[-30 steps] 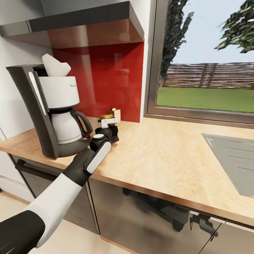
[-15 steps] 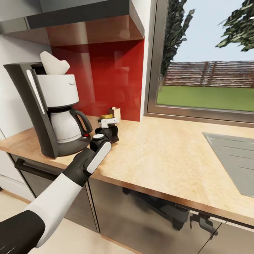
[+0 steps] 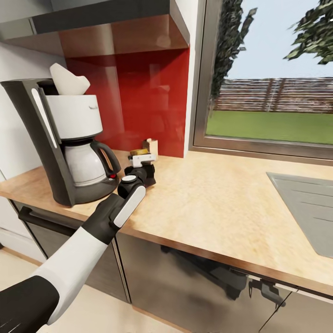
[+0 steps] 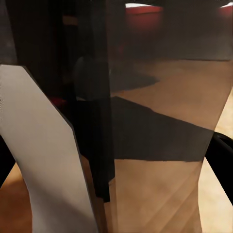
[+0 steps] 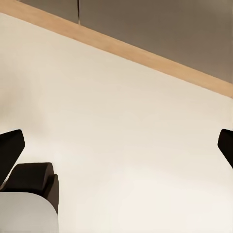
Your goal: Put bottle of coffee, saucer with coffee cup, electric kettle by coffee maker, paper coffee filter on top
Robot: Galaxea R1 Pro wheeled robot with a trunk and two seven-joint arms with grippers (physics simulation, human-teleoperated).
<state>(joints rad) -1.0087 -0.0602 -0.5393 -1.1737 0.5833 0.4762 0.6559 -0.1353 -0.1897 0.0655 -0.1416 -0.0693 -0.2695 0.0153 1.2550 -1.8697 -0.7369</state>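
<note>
Right beside the coffee maker (image 3: 69,138), on the countertop (image 3: 222,203): bottle of coffee (image 3: 144,152), pinched in the left gripper (image 3: 142,163). Looks glassy up close, so probably slick, rigid, a bit heavy; best held mid-body. Paper coffee filter (image 3: 68,81) sitting on top of the coffee maker. Right gripper (image 5: 116,145) spread wide over the floor.

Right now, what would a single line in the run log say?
left pincer: around the translucent brown coffee bottle, on the wooden countertop | black-and-white coffee maker: beside it, white paper filter on top
</note>
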